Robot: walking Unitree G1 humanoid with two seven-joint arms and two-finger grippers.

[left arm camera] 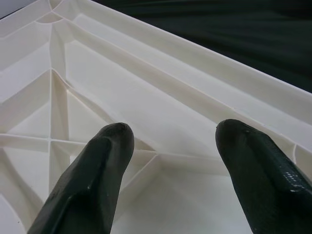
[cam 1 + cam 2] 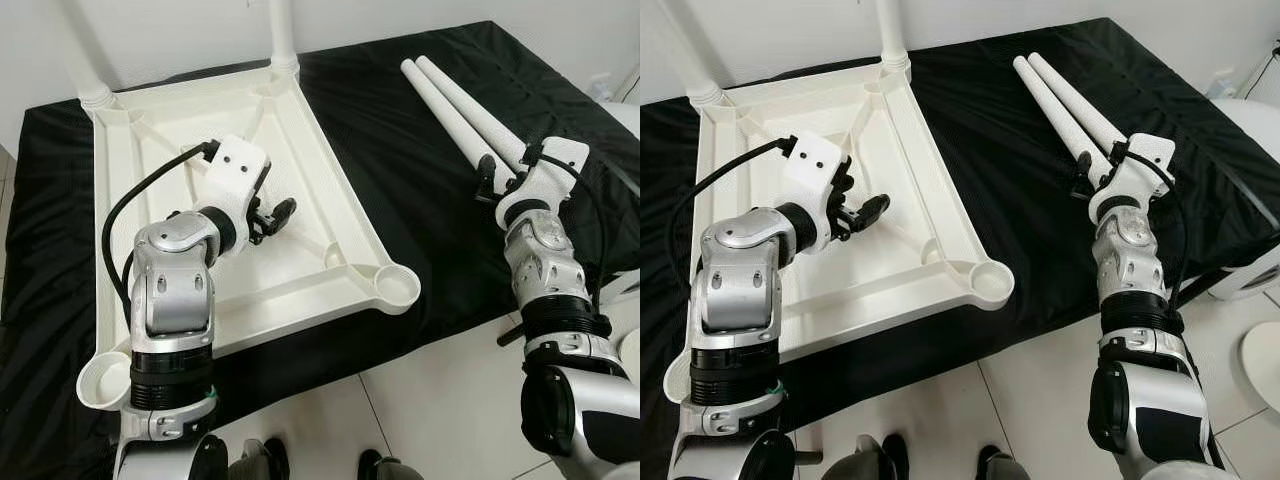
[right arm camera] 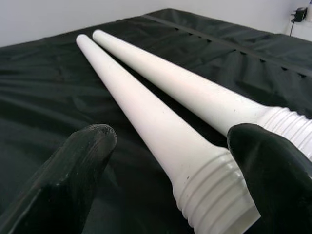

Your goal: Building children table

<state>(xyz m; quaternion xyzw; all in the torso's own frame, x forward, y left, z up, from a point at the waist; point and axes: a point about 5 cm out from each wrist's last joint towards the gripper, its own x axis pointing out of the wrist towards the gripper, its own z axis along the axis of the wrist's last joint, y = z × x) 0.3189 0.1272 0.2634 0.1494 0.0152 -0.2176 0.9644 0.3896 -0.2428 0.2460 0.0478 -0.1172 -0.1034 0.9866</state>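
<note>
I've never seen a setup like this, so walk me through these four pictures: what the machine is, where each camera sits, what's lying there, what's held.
It is a humanoid robot with two silver arms. The two wide pictures come from cameras on its head, looking down; the close-ups come from its wrists, looking along black fingers. On a black cloth lies an upturned white tabletop, two legs already standing at its far corners. Two loose white legs lie beside it. The left gripper hovers open over the tabletop; the right gripper is open around one leg's threaded end. Nothing is held.

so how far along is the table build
About halfway. Two legs already stand in the upturned tabletop's far corners. The right claw is open around one of two loose legs on the black cloth; the left claw hovers open over the tabletop. Both near sockets are unfilled.
</note>
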